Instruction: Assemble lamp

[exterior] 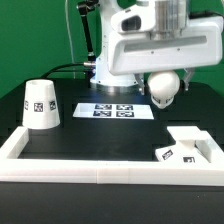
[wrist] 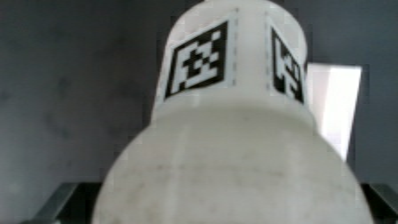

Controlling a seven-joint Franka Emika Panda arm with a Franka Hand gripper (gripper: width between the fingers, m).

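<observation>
Your hand (exterior: 160, 72) holds the bulb (exterior: 164, 90) clear of the table (exterior: 100, 140).
The hand is closed on the bulb, whose tagged end shows beneath it, above the marker board's (exterior: 112, 109) end towards the exterior view's right. You have the shade (exterior: 40, 103) standing at that view's left and the base (exterior: 190, 145) at its right.

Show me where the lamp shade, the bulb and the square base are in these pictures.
shade (exterior: 40, 104): exterior view, on its tagged side wall.
bulb (exterior: 164, 88): exterior view, on its round ball end.
base (exterior: 186, 140): exterior view, on its flat top face.
</observation>
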